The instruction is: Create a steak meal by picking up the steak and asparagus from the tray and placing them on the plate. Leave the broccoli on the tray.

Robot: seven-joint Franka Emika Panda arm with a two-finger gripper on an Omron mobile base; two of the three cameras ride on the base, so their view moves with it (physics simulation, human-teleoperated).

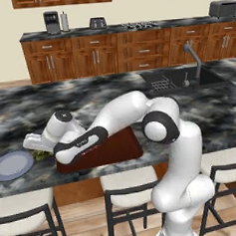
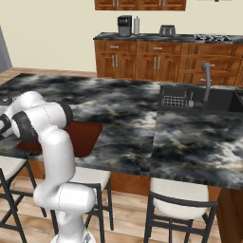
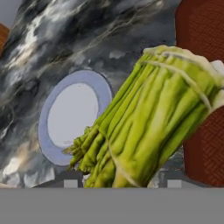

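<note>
The tool [image 3: 119, 181] gripped the asparagus [image 3: 148, 122] above the table [image 3: 87, 39], the plate [image 3: 72, 116] at nine o'clock.

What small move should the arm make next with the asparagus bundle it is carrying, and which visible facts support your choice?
Probably carry the asparagus a little further sideways until it hangs over the plate, then lower it. The gripper is shut on the bundle, which in the hand view sits beside the plate, its tips just overlapping the rim, with the tray behind. The plate looks bare.
</note>
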